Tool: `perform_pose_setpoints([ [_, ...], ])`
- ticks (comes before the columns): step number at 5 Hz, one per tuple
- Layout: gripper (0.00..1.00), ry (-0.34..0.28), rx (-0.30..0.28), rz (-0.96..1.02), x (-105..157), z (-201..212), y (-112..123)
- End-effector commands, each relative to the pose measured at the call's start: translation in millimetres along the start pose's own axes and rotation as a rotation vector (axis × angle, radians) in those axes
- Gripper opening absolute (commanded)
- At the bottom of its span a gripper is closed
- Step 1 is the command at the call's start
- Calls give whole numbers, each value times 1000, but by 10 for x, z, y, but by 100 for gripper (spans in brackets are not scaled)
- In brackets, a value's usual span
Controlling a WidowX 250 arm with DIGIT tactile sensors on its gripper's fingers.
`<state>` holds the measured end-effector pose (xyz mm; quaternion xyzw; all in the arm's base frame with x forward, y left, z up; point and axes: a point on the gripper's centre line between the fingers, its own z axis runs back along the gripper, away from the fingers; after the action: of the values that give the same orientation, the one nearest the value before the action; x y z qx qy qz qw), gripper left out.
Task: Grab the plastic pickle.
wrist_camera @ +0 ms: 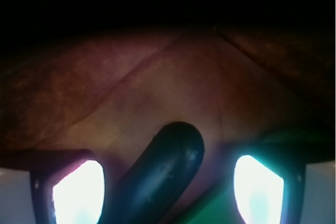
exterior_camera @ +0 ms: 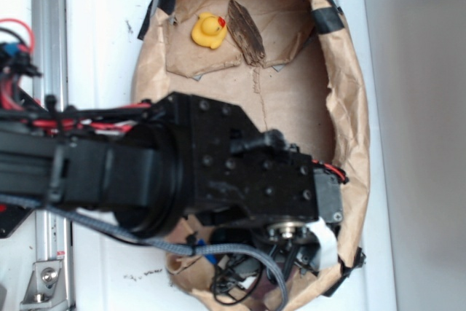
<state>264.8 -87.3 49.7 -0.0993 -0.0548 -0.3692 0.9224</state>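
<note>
In the wrist view the plastic pickle (wrist_camera: 163, 177), dark green and glossy with a rounded end, lies slanted on the brown paper floor between my two fingers. My gripper (wrist_camera: 168, 192) is open, with a bright fingertip (wrist_camera: 79, 192) to the left of the pickle and another to the right. The pads stand apart from the pickle on both sides. A light green shape (wrist_camera: 210, 208) shows beside the pickle at the lower right. In the exterior view my arm (exterior_camera: 218, 172) hangs low over the near end of the paper basin and hides both the pickle and the jaws.
A brown paper basin (exterior_camera: 349, 107) with black tape on its rim holds everything. A yellow rubber duck (exterior_camera: 209, 31) and a dark wooden piece (exterior_camera: 245, 31) lie at its far end. A metal rail (exterior_camera: 49, 34) runs along the left.
</note>
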Motion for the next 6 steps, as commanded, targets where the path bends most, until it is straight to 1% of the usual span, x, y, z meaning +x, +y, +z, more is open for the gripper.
perform_pose_setpoints([
  [1, 100, -124, 24, -82, 58, 430, -95],
  [2, 100, -132, -1, -123, 130, 348, -173],
  [3, 100, -116, -41, -172, 199, 178, -213],
  [4, 100, -64, -61, -214, 229, 48, -287],
  [5, 100, -49, -87, -208, 185, 25, -326],
  [6, 100, -6, -55, -162, 157, -14, -242],
])
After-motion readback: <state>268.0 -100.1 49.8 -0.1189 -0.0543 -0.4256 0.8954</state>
